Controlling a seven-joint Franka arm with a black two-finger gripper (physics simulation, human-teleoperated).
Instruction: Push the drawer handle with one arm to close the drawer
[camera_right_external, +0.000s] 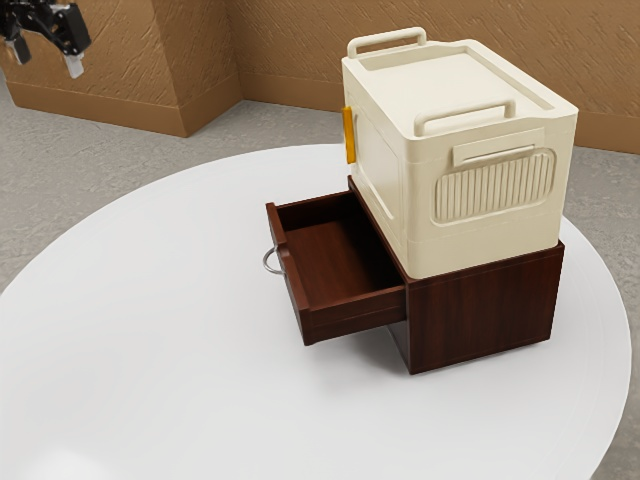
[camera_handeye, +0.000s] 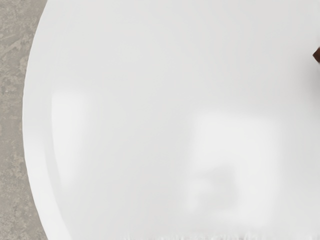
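1. Exterior view: the drawer (camera_right_external: 325, 255) stands pulled out of a low cabinet (camera_right_external: 485, 312) on a round white surface (camera_right_external: 150, 310), its front turned toward the exterior view's left.
2. The drawer is dark reddish-brown wood with visible grain, shaped as a shallow open tray with straight sides; its inside is in view, shaded toward the cabinet.
3. Its handle (camera_right_external: 266, 261) is a slim, curved, silvery metal loop on the outer face of the front panel.
4. The cabinet is the same dark wood, block-shaped, and carries a cream box (camera_right_external: 385, 185) with rounded edges, two raised bars on top, a grille of upright slats on one side and a yellow-orange strip (camera_right_external: 349, 135) on another.
5. The fingers (camera_right_external: 74, 66), black with pale grey tips, are open, spread at the exterior view's upper left, well apart from the handle.
6. Wrist view: the white surface, its curved edge, the speckled grey floor (camera_handeye: 12, 120) beyond, and a dark brown corner (camera_handeye: 317, 55).
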